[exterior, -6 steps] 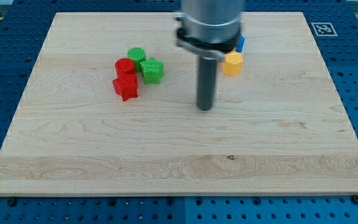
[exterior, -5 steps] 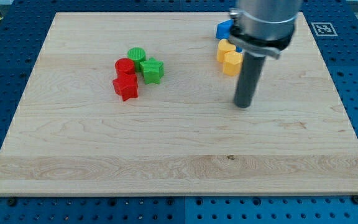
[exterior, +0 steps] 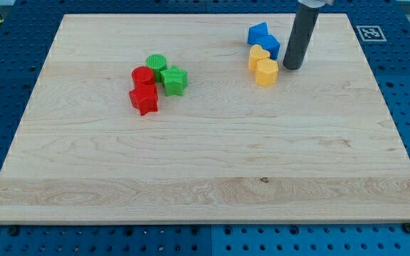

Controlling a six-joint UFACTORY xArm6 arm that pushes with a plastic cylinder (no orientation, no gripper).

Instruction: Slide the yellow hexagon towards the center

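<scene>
— Handling first: how will the yellow hexagon (exterior: 266,72) behave under a push?

— Judging by its look, it is a small, stiff block, light enough to slide freely on the smooth wooden desk (exterior: 205,171). I'd expect it to spin or slip off to the side if nudged off-centre, so the push should meet a flat face squarely.

— Where is it now?

— Toward the view's top right, touching a second yellow block (exterior: 258,55) just above it, with two blue blocks (exterior: 264,39) beyond that. The centre lies down and to the view's left.

— And the tool?

— It is a plain rod with nothing that opens or closes, so it holds nothing. My tip (exterior: 292,67) stands just beside the hexagon on the view's right, apart from it. From there a push leftward and downward on the right face looks workable.

— Anything else on the desk?

— A cluster well apart on the left: a green cylinder (exterior: 156,62), a green block (exterior: 174,80), a red cylinder (exterior: 142,76) and a red star-like block (exterior: 144,99).

— Any writing?

— No readable words; only a black-and-white square marker (exterior: 369,33) at the top right corner.
</scene>
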